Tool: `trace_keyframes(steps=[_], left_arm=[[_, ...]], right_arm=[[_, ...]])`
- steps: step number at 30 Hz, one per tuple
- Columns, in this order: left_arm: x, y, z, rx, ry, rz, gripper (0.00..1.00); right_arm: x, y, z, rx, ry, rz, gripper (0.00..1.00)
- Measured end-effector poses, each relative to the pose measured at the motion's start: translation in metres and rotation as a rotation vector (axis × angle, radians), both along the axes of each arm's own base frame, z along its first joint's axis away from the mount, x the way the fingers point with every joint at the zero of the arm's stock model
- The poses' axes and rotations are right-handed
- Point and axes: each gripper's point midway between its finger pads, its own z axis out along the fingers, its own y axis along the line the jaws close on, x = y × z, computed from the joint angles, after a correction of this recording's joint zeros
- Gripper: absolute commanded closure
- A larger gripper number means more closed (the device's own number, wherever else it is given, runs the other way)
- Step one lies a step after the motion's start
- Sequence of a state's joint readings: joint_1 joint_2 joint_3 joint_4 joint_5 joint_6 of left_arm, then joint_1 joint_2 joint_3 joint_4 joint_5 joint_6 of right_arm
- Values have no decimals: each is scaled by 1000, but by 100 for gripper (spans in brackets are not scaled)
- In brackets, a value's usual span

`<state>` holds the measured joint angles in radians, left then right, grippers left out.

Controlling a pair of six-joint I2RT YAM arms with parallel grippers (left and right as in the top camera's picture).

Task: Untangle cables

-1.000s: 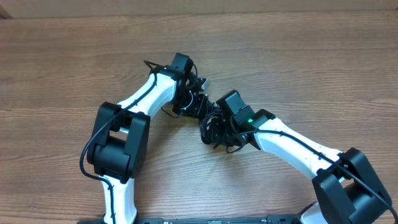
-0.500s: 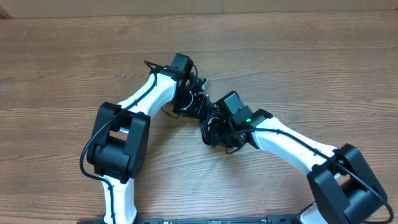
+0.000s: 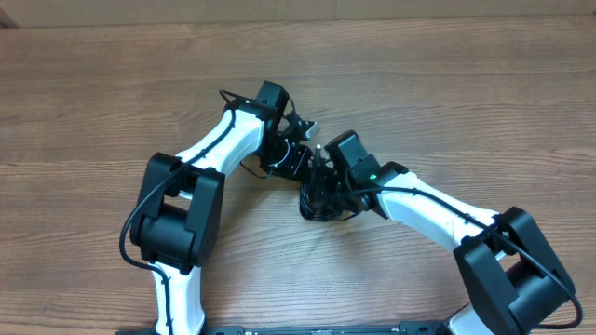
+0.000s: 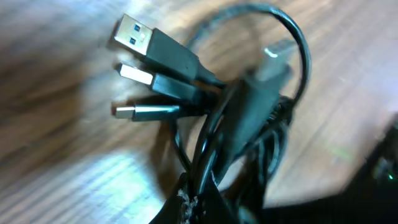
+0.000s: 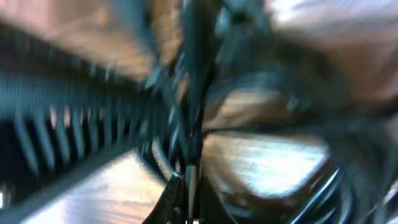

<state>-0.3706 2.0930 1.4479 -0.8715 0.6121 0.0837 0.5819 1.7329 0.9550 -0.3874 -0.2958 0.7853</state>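
While both of my arms converge on the middle of the table [image 3: 484, 84], I judge the task to be at the grip-and-part step, with no cord yet freed. The cables [image 3: 321, 194] sit as one dark knot at mid-table, directly beneath my two wrists and partly hidden by them from overhead. My left gripper [image 4: 191, 200] has its jaws pressed together on a cluster of cords at the bottom of its wrist view. Above that hold, several strands loop round one another, and three plugs [image 4: 140, 73] fan out side by side toward the left, with a fourth silver-tipped end lying further right. My right gripper [image 5: 186, 186] is also closed. A dark strand appears to run into its tips, but that view is heavily blurred and I cannot confirm what it holds, if anything. In my assessment the next move calls for drawing the two holds apart, left toward the left and right toward the right, slowly enough to see which loop tightens. If the knot cinches instead of opening, one hold should be let go and retaken nearer a plug end, so that the plug can be fed back through its loop. I note a risk that both hands hold the same strand, in which case pulling achieves nothing.
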Motion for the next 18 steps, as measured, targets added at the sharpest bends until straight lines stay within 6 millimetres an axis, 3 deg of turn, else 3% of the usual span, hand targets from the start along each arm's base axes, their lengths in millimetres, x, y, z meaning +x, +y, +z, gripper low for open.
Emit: trace_keyframes(steps=[14,18], left_arm=[[-9,-5,36,-321,1,-113,96],[-7,-5,40,-347,-5,-115,96]], right_arm=[[28,-23,0,-45,-67,-90,96],[33,-17,6,-6,-90,-71,79]])
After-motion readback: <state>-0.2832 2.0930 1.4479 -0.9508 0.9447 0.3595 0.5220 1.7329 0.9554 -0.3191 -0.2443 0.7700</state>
